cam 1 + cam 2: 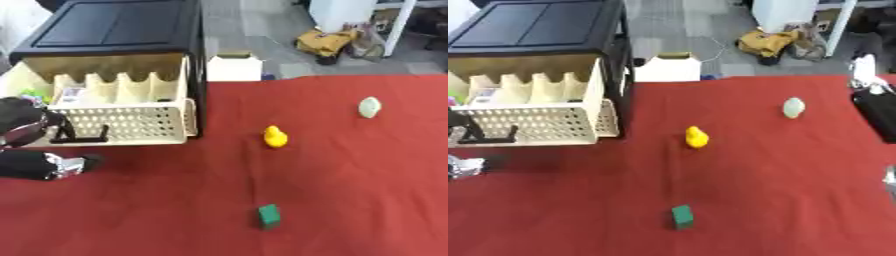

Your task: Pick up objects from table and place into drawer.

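Three things lie loose on the red worktop (350, 175), the yellow duck (276, 136) nearest, well right of the left robot hand (22, 127), curled at the open drawer (122, 120) front's handle (80, 137).

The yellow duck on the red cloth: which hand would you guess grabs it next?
Probably the left hand: it shows beside the open drawer, where the yellow duck must go. The right hand is visible only at the right edge.

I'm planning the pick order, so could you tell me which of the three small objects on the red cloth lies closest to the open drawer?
The yellow duck: it sits just right of the drawer, whereas the green block and pale oval object lie farther off.
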Controlling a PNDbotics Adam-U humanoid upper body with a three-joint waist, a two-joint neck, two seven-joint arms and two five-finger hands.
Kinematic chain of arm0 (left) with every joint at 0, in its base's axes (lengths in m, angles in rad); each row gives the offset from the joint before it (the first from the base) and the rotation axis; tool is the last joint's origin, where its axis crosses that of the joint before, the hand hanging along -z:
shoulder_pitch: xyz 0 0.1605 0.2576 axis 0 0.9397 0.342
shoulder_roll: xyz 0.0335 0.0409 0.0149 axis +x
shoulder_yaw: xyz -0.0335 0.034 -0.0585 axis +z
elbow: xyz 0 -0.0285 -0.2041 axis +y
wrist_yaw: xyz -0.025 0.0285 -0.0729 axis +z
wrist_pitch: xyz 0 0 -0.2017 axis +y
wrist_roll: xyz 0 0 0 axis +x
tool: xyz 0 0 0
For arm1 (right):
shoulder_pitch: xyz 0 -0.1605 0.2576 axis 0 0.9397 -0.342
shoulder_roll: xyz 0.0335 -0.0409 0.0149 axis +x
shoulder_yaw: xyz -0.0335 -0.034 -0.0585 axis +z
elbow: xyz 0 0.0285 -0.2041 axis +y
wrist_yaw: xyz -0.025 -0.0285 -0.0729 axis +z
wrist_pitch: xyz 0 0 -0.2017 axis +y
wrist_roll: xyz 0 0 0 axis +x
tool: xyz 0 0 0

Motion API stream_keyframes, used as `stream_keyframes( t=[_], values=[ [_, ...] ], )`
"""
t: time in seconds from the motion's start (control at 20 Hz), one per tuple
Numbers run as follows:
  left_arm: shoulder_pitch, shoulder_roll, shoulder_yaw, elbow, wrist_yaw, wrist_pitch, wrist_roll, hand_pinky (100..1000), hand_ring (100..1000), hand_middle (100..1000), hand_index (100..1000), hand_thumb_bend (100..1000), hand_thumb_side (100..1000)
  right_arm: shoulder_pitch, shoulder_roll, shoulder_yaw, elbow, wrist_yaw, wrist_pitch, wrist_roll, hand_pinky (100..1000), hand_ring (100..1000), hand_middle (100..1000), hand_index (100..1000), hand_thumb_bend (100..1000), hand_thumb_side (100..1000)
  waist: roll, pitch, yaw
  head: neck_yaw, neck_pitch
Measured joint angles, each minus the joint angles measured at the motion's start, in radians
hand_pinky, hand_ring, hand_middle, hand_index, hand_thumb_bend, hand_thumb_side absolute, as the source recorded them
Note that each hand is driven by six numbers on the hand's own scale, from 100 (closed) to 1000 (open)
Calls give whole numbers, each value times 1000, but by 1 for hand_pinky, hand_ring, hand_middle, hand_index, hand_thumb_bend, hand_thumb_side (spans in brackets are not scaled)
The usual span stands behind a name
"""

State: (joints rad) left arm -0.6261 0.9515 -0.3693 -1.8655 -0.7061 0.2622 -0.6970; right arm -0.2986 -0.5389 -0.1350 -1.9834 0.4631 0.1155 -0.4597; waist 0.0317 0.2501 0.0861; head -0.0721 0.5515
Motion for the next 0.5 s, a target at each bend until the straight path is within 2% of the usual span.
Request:
stream_keyframes(
  t=[0.5],
  values=[
    [23,15,0,-11,-9,-2,-12,100,100,100,760,547,1000,0,1,0,0,0,3,-3,667,693,571,797,176,641,-2,0,-1,0,0]
  ],
)
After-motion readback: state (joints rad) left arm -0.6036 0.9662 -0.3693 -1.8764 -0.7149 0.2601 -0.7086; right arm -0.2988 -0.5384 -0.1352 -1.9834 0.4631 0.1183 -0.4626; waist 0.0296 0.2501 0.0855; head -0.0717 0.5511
